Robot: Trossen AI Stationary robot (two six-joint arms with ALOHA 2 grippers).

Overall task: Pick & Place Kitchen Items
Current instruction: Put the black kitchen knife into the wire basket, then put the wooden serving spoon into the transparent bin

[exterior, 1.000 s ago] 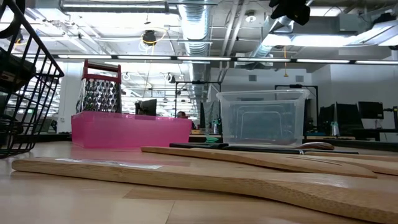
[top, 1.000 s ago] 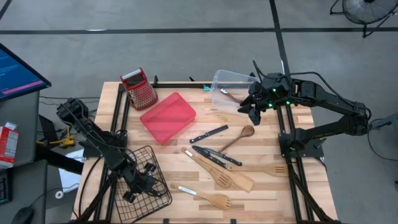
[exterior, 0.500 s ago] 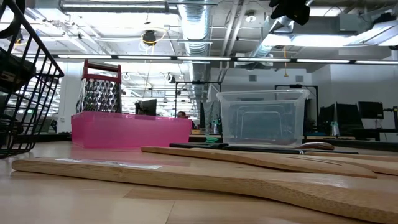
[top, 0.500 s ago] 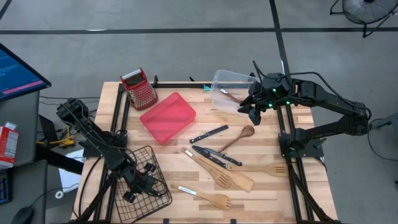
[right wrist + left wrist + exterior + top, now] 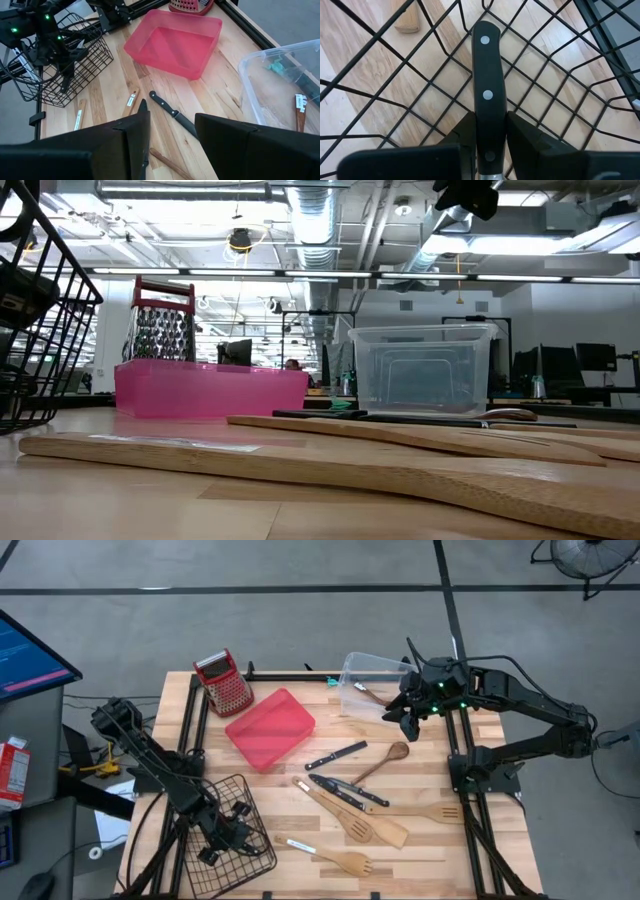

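Left tool (image 5: 487,132) clamps a black-handled knife (image 5: 488,90) inside the wire basket (image 5: 245,830), table's 7 o'clock. Right tool (image 5: 405,720) hangs open and empty beside the clear bin (image 5: 372,680), 1 o'clock. Wooden utensils (image 5: 365,825) and other knives (image 5: 337,755) lie at centre, red tray (image 5: 270,727) and grater (image 5: 224,683) toward 11.

Left gripper (image 5: 489,131) jaws clamped (low, near edge); right gripper (image 5: 171,131) jaws apparently apart.

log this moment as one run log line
left gripper: shut on knife, inside wire basket | right gripper: open, empty, beside clear bin | other utensils on table
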